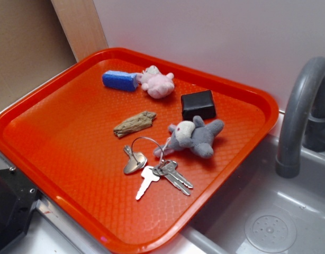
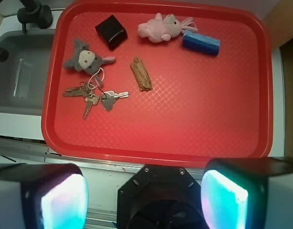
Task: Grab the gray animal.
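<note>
The gray animal [image 1: 195,137] is a small gray plush with a cream face patch. It lies on the orange tray [image 1: 62,143] at its right side, tied by a loop to a bunch of keys [image 1: 158,172]. In the wrist view the gray animal [image 2: 85,59] lies at the tray's upper left, with the keys [image 2: 91,96] just below it. My gripper [image 2: 144,198] is open and empty, hanging high above the tray's near rim, far from the toy. Both pads [image 2: 64,202] glow pale cyan. In the exterior view only a dark part of the arm shows at the lower left.
On the tray also lie a pink plush animal [image 1: 158,82], a blue sponge [image 1: 120,80], a black block [image 1: 198,105] and a brown wood piece [image 1: 135,123]. A gray sink [image 1: 268,222] with a curved faucet [image 1: 300,106] stands right of the tray.
</note>
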